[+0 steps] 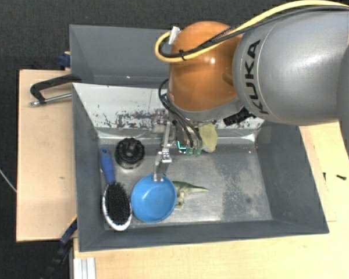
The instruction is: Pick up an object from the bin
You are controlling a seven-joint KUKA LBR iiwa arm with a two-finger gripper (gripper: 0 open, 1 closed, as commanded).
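Observation:
My gripper (161, 166) hangs below the orange wrist cover over the left half of the bin, its tip right at the far rim of a round blue cup (153, 199) that lies open side up near the front wall. A small green toy lizard (188, 188) lies against the cup's right side. A pale yellow lump (208, 137) sits by the back wall just right of the gripper. A black round knob (130, 150) stands to the gripper's left. Nothing shows held in the gripper.
A hairbrush with a blue handle (107, 166) and a black oval bristle head (117, 205) lies along the left wall. The arm and its orange cover hide the bin's back middle. Bare floor stretches across the right half.

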